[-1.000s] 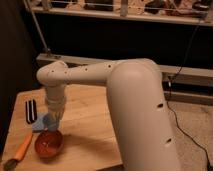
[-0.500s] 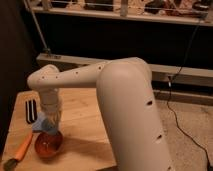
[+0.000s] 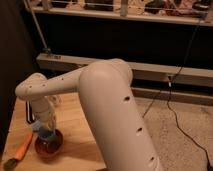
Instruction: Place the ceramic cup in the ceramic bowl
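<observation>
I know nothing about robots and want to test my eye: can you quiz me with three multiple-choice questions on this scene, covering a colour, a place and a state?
1. What colour is the long stick on the table, left of the ceramic bowl?
A. green B. orange C. white
2. Where is the ceramic cup?
A. left of the stick B. at the table's right edge C. just above the bowl
3. How is the claw?
A. shut on the cup B. wide open, empty C. raised high

Answers: 1 B, it looks carrot-orange; 2 C, the light-blue cup hangs over the bowl; 3 A, the claw sits low over the bowl, gripping the cup.
</observation>
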`<move>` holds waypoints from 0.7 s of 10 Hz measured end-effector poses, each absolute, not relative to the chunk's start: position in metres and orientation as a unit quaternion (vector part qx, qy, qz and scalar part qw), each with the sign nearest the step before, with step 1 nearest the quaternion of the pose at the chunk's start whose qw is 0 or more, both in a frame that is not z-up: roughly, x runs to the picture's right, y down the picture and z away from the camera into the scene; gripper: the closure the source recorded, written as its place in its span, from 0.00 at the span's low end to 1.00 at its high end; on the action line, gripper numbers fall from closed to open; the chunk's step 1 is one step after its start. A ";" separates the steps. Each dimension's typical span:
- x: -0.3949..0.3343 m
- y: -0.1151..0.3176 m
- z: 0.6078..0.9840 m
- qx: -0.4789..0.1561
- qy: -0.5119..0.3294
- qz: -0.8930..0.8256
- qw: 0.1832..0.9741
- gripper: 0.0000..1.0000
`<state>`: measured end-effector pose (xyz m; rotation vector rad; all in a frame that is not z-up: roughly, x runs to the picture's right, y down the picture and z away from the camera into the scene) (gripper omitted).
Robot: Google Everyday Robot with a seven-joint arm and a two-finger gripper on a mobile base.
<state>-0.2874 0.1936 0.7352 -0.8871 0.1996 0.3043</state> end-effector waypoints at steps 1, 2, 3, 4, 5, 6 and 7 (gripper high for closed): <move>-0.291 0.198 0.736 -0.433 0.098 0.141 0.885 1.00; -0.293 0.199 0.737 -0.437 0.099 0.140 0.883 1.00; -0.294 0.199 0.738 -0.439 0.100 0.140 0.882 1.00; -0.294 0.198 0.740 -0.441 0.102 0.141 0.880 1.00; -0.292 0.198 0.742 -0.443 0.105 0.143 0.879 0.99; -0.289 0.198 0.743 -0.445 0.106 0.142 0.878 0.94; -0.287 0.198 0.744 -0.446 0.108 0.140 0.878 0.86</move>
